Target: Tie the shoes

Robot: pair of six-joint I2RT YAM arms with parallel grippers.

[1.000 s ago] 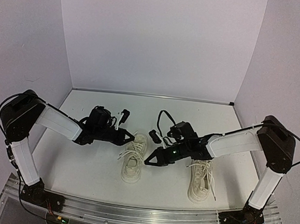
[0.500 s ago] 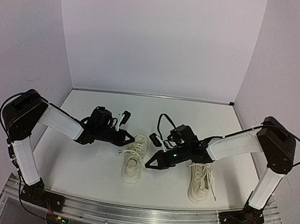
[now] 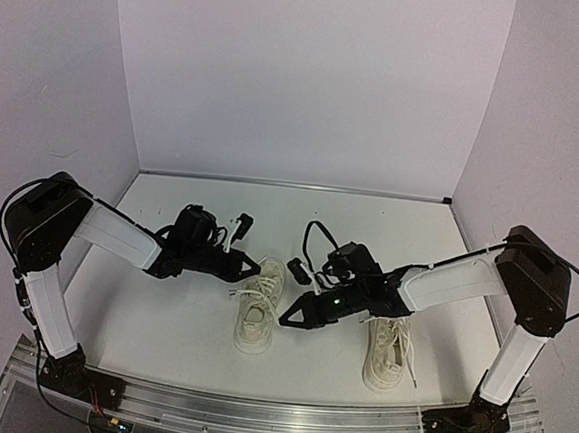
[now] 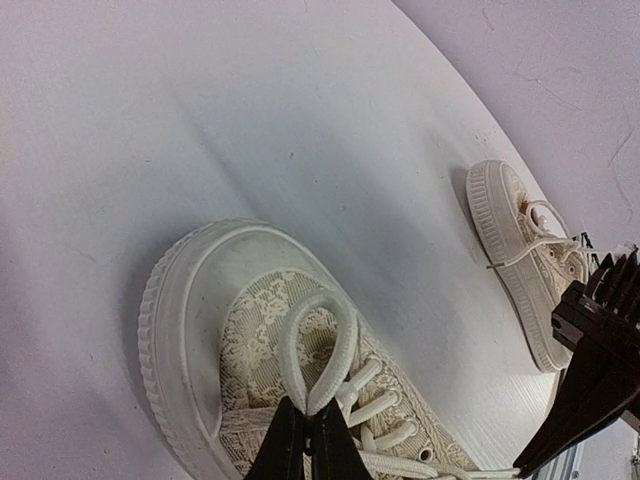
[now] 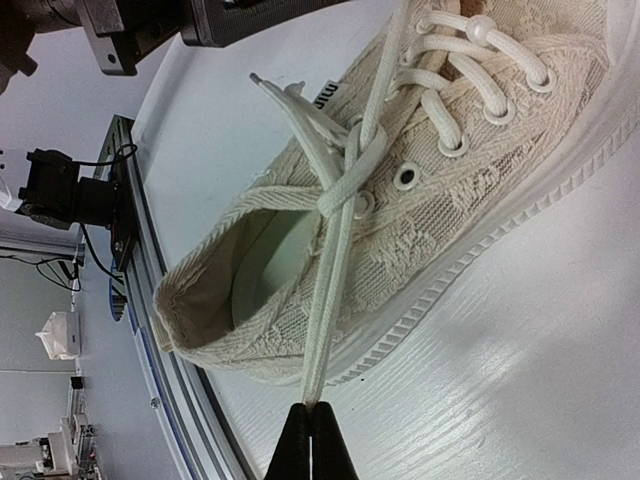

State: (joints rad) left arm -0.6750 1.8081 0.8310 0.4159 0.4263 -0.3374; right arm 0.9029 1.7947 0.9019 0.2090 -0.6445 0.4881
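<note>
White lace of the middle sneaker is pulled slightly tauter than a second ago, loop clamped by the left gripper, tail by the right gripper: knot tightening is judged underway.

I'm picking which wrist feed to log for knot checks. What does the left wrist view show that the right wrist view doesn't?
Only the left wrist view: the shoe's toe cap, a lace loop pinched in the left tool, and the second shoe. Only the right wrist view: the heel opening and the crossed laces. Both: the same lace-patterned shoe on the white table and one strand pinched in the right tool.
</note>
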